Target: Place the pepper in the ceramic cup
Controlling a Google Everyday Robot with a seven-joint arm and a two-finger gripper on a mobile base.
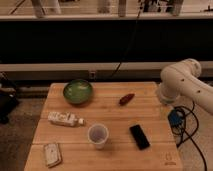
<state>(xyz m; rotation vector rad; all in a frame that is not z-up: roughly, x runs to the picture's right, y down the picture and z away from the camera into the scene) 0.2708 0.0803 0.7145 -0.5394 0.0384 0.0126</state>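
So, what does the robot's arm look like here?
The arm is white and glossy, built of thick rounded segments with a bulging joint. Small dark dots show. Black cables hang below it, by a blue piece. The gripper lies outside the picture.
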